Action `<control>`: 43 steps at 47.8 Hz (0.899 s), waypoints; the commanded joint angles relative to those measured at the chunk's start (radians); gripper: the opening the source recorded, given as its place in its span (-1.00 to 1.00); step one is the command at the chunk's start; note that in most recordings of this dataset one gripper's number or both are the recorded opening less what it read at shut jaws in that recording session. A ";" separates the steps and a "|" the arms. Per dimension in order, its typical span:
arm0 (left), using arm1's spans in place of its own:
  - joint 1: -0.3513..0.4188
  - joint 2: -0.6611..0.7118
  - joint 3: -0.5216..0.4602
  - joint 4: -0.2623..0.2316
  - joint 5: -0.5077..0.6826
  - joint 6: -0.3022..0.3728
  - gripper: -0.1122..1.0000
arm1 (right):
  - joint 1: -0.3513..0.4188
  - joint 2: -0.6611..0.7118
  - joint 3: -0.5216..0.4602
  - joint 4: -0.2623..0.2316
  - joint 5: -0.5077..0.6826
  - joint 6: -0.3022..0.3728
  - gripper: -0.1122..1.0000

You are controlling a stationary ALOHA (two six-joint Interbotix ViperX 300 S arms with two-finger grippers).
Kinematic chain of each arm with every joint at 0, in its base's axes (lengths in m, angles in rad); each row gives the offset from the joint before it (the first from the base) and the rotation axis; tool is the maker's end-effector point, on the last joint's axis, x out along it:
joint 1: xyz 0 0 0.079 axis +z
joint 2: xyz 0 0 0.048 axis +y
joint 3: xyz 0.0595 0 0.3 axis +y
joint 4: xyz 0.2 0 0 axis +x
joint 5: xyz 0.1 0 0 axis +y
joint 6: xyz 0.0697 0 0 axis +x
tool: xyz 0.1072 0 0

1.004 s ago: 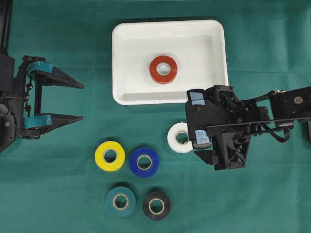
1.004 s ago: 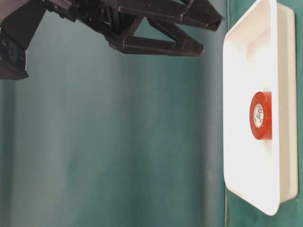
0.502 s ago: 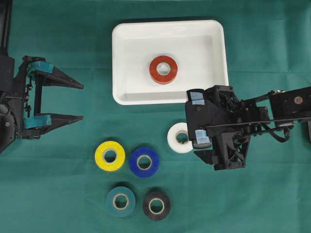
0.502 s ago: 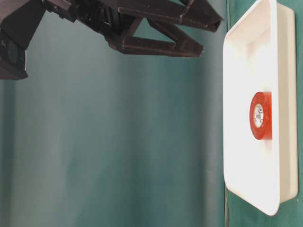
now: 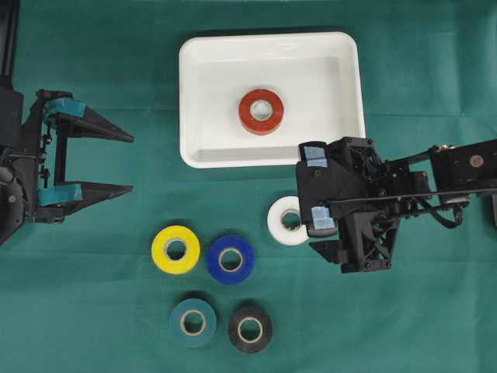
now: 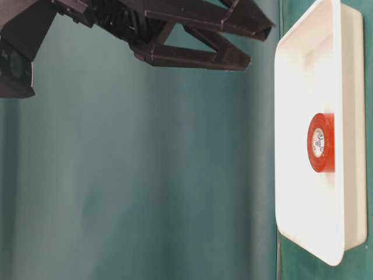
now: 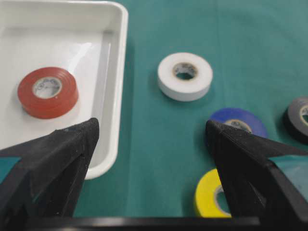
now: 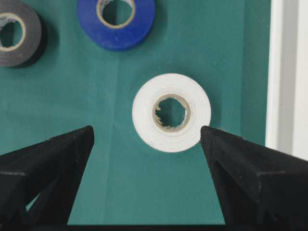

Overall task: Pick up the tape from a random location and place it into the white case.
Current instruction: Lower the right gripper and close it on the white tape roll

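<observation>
Green cloth [image 5: 435, 62] — glossy white case [image 5: 194, 101], red tape [image 5: 261, 111] inside — both grippers' fingers spread, empty.

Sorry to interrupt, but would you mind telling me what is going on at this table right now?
A two-armed robot is sorting tape rolls into a shallow white plastic tray. A red tape roll already lies inside. The right end effector hovers, jaws open, over a white tape roll on the green cloth, not gripping it. The left end effector waits open and empty. Yellow, blue, teal and black rolls lie on the cloth.
</observation>
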 commanded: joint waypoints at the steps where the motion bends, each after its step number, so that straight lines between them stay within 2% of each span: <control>1: -0.002 0.005 -0.011 0.000 -0.006 -0.002 0.96 | 0.008 0.003 -0.006 0.002 -0.018 0.003 0.84; 24: -0.002 0.003 -0.011 -0.002 -0.008 -0.002 0.96 | 0.037 0.133 0.032 0.005 -0.138 0.025 0.84; 43: -0.002 0.003 -0.011 -0.002 -0.009 -0.002 0.96 | 0.037 0.244 0.063 0.005 -0.288 0.026 0.84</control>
